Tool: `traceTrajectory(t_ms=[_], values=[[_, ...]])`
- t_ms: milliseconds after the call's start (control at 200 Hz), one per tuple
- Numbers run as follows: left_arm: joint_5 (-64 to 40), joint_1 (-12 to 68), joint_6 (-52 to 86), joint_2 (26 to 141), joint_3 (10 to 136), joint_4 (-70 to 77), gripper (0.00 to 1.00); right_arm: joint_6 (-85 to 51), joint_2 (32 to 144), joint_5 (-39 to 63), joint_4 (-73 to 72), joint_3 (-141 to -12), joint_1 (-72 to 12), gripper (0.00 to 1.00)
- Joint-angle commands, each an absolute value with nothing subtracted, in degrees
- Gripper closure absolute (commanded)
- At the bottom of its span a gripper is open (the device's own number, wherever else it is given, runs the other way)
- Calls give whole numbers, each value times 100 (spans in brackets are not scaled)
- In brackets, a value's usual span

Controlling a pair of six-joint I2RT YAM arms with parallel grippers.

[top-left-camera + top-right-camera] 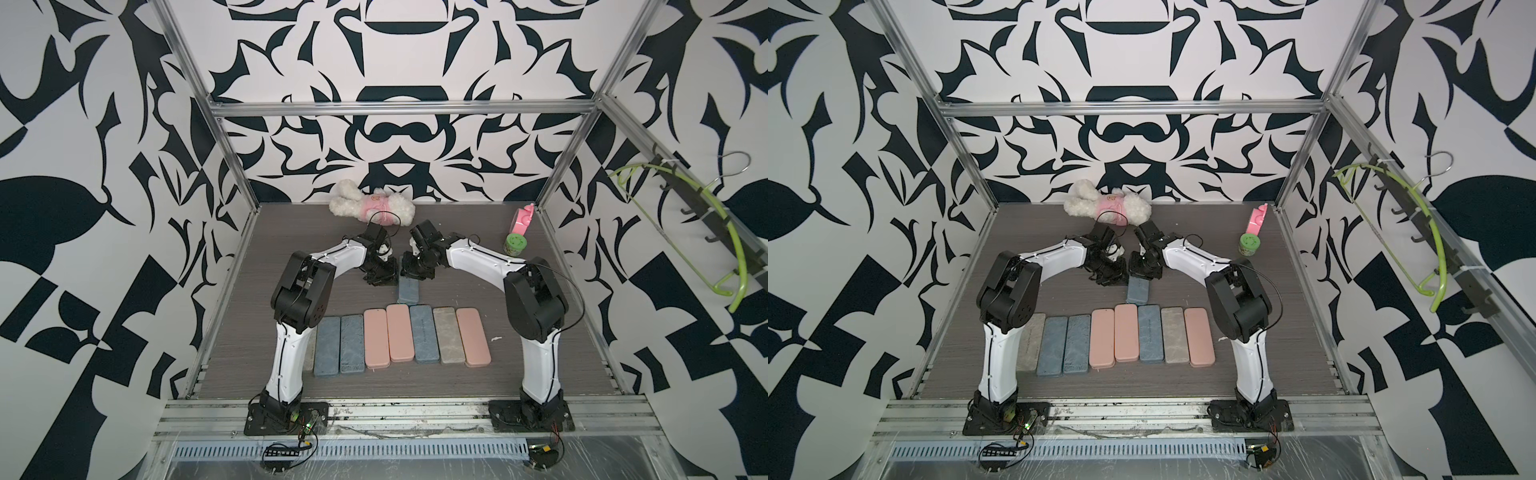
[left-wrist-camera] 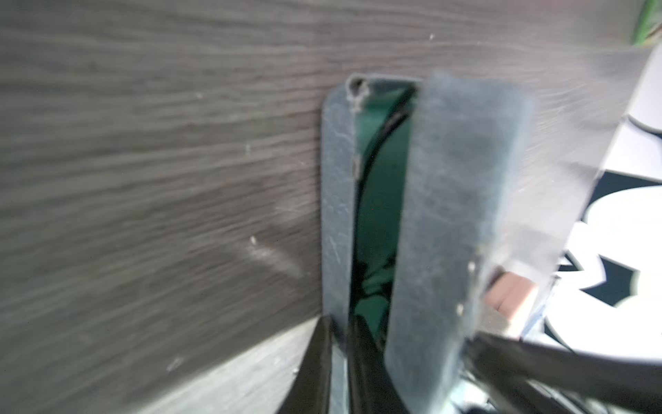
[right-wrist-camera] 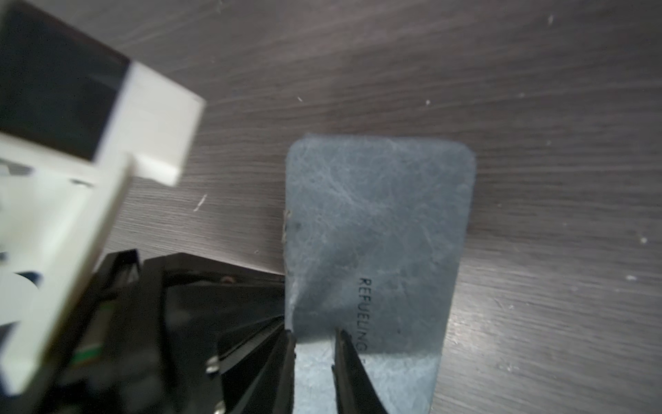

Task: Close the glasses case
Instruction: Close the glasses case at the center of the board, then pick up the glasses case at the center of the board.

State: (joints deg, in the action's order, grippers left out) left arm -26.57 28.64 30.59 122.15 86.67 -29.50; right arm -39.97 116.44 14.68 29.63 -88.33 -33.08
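Observation:
The glasses case [image 1: 409,291] [image 1: 1138,289] is blue and marbled and lies at the table's middle, just past a row of cases. In the left wrist view it is partly open: the lid [image 2: 458,215] stands raised and blurred over a green lining [image 2: 379,200] with a dark glasses frame inside. My left gripper [image 2: 340,344] [image 1: 384,282] is shut on the base's thin side wall at the far end. Beside it, my right gripper [image 3: 315,340] [image 1: 409,276] pinches the lid [image 3: 379,222] at its free edge; that lid is printed REFUELING.
Several closed cases [image 1: 399,336] in blue, pink and grey lie in a row nearer the front. A plush toy [image 1: 372,203] rests at the back wall. A green jar [image 1: 514,243] and a pink object [image 1: 521,220] stand at the back right.

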Motion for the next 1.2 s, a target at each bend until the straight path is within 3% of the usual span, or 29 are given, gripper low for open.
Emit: traceTrajectory(t_ms=[0,165,475,545,625,790,925,1195], values=[[-3187,2766,3350,11701,8491,-2466,78,-4034,11723,1338,3266,-9042,-3340,75],[-3237,2640,3596,11404,8255,-2179,65,-3956,11786,1282,3409,-9229,-3340,71],[-3346,2267,4093,11022,7805,-1741,61,-3896,11840,1266,3472,-9369,-3340,63],[-3310,2114,4217,10861,7665,-1621,60,-3893,11693,1206,3384,-9272,-3361,55],[-3274,1885,4428,10597,7437,-1364,57,-3888,11426,1122,3222,-9097,-3375,39],[-3081,1492,4485,10028,7178,-1195,30,-3719,11239,866,3661,-9284,-3459,16],[-2611,1407,4187,9535,7180,-1432,16,-3674,11488,654,4035,-9521,-3579,11],[-2158,1400,3858,9100,7119,-1626,11,-3648,12109,206,4449,-10062,-3778,1]])
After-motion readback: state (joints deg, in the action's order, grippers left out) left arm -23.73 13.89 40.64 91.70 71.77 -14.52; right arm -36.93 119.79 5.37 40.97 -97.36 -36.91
